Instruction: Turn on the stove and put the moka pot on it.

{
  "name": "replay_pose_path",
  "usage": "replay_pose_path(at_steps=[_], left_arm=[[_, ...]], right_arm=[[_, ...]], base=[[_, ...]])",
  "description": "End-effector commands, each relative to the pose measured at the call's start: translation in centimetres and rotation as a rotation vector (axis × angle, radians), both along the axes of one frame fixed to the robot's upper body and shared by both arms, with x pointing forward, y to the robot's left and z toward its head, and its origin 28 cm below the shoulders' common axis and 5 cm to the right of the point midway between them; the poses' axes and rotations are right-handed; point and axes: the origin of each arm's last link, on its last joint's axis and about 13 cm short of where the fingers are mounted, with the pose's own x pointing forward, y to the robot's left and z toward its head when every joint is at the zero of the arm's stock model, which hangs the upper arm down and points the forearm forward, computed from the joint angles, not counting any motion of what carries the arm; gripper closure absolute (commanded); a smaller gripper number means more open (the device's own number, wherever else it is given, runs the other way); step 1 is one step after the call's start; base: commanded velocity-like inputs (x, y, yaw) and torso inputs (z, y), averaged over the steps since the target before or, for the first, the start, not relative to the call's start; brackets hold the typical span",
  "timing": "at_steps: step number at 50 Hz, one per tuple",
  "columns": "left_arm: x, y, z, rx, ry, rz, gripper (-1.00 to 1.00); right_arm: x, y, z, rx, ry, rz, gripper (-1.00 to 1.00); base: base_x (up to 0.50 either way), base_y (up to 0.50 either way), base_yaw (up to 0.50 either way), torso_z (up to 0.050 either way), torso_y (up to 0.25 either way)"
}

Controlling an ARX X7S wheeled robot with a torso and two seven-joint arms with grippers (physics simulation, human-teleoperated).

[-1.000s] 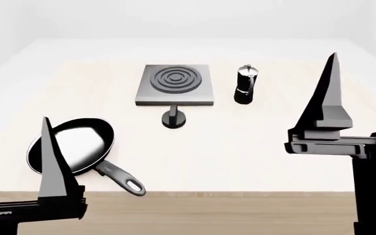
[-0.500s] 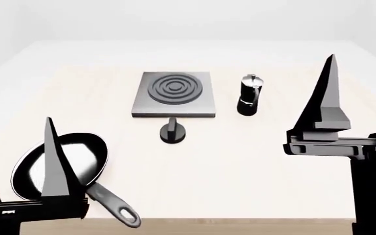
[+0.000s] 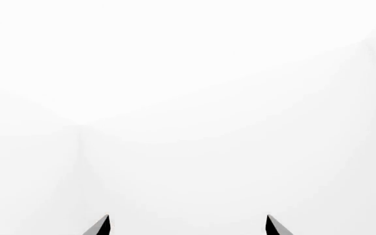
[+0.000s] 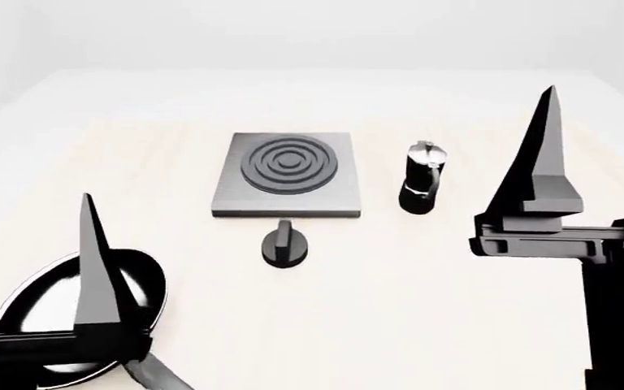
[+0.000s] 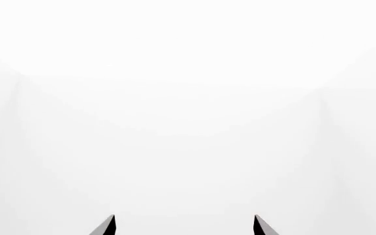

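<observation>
The stove (image 4: 286, 175) lay flat on the table (image 4: 431, 284), a little above the middle of the head frame, its concentric rings facing up and nothing resting on it. Its knob (image 4: 285, 244) stood on the table just below the plate's lower edge, near it but apart from it. The pot (image 4: 422, 179) stood upright to the right of the stove, apart from it, with its silvery lid on and its handle toward the right.

A pan (image 4: 74, 313) sat in the lower left corner of the frame, partly hidden behind the left gripper (image 4: 93, 268), with its handle running off the bottom edge.

The left gripper showed in the head view as one tall black pointed finger rising from its base in the lower left. In the left wrist view two fingertips (image 3: 102, 226) stood well apart at the bottom edge with only white background between them, so the fingers were spread wide and held nothing.

The right gripper (image 4: 539, 162) rose at the right side of the head frame, lower right of the pot and clear of it. In the right wrist view its fingertips (image 5: 261, 226) were likewise wide apart and bare.
</observation>
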Motion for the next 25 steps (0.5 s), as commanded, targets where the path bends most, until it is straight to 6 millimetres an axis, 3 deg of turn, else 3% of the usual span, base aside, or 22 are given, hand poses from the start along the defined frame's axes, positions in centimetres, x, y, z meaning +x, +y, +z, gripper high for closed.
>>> replay_pose_path(at_steps=[1, 25], left_arm=[[0.06, -0.08, 0.0, -0.004, 0.002, -0.006, -1.0], [0.09, -0.13, -0.04, -0.003, 0.008, -0.006, -1.0]], right_arm=[[-0.01, 0.11, -0.25, -0.003, 0.0, 0.007, -1.0], [0.01, 0.14, -0.32, -0.003, 0.003, 0.009, -1.0]], base=[[0.23, 0.0, 0.0, 0.0, 0.0], [0.23, 0.0, 0.0, 0.0, 0.001]])
